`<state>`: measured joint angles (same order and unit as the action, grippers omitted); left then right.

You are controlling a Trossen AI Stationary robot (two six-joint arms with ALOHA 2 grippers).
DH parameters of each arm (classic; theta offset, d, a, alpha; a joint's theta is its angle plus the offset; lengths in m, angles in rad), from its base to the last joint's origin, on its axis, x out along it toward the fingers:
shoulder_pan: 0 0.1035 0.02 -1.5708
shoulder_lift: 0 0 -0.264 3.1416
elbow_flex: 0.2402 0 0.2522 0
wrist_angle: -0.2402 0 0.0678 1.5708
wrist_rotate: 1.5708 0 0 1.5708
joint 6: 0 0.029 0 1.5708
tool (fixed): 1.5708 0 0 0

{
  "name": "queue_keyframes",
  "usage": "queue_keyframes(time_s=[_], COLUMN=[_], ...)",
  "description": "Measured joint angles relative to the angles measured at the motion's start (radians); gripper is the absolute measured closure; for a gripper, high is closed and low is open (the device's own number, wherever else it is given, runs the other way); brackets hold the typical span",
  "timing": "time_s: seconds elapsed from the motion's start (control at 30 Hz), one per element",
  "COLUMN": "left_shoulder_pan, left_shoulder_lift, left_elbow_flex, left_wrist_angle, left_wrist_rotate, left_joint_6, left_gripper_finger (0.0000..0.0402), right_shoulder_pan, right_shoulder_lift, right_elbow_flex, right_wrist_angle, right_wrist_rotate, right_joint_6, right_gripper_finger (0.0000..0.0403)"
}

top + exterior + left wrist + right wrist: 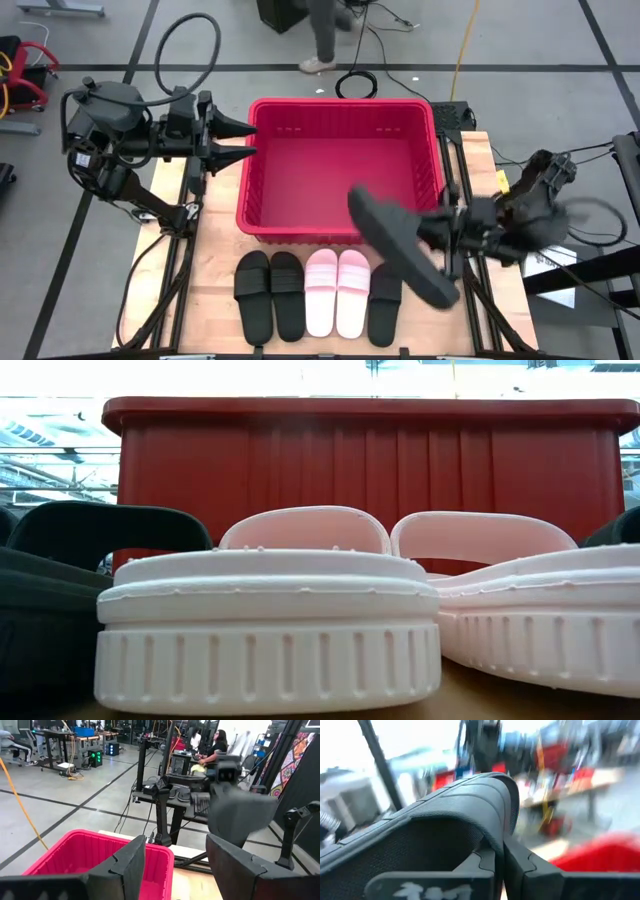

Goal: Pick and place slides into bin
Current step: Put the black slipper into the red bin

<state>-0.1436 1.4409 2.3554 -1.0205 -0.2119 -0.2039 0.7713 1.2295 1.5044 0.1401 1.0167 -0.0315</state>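
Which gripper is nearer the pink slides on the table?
Right. The right gripper, shut on a black slide, is just beside the pink slides; the left gripper is open beyond the bin's far-left corner.

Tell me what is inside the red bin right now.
The high view shows only the bare floor of the bin. The black slide held by the right gripper overhangs the near right corner, covering that bit. The left gripper waits, open, at the bin's left rim.

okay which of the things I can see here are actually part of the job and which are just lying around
Part of the job: red bin; black slide held by the right gripper; three black slides and the pink pair on the table.

Just about: left gripper, waiting open by the bin; floor cables.
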Motion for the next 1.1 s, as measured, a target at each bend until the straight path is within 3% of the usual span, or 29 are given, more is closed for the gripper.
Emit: queue_keyframes(time_s=[0.1, 0.23, 0.43, 0.6, 0.73, 0.97, 1.1], left_shoulder_pan=[0.000, 0.000, 0.000, 0.000, 0.001, 0.041, 0.069], left_shoulder_lift=[-0.014, -0.029, -0.052, -0.059, -0.061, -0.060, -0.055], left_elbow_flex=[0.000, 0.000, 0.000, 0.000, 0.000, 0.000, 0.001], left_wrist_angle=[0.000, 0.001, 0.008, 0.019, 0.043, 0.057, 0.064], left_wrist_rotate=[0.000, 0.000, 0.000, -0.006, -0.021, -0.099, -0.137], left_joint_6=[0.006, 0.023, 0.027, 0.055, 0.087, 0.070, 0.014], left_gripper_finger=[0.0197, 0.0197, 0.0197, 0.0197, 0.0197, 0.0197, 0.0197], right_shoulder_pan=[-0.059, -0.144, -0.268, -0.334, -0.377, -0.502, -0.573], right_shoulder_lift=[0.021, 0.049, 0.077, 0.104, 0.140, 0.135, 0.115], right_elbow_flex=[0.001, 0.001, 0.003, 0.045, 0.122, 0.204, 0.203], right_wrist_angle=[0.265, 0.478, 0.664, 0.670, 0.644, 0.251, 0.169], right_wrist_rotate=[0.009, 0.059, 0.058, 0.094, 0.287, 0.337, 0.344], right_joint_6=[-0.331, -0.660, -0.891, -1.028, -1.227, -1.154, -1.122], right_gripper_finger=[0.0402, 0.0402, 0.0402, 0.0402, 0.0402, 0.0402, 0.0402])
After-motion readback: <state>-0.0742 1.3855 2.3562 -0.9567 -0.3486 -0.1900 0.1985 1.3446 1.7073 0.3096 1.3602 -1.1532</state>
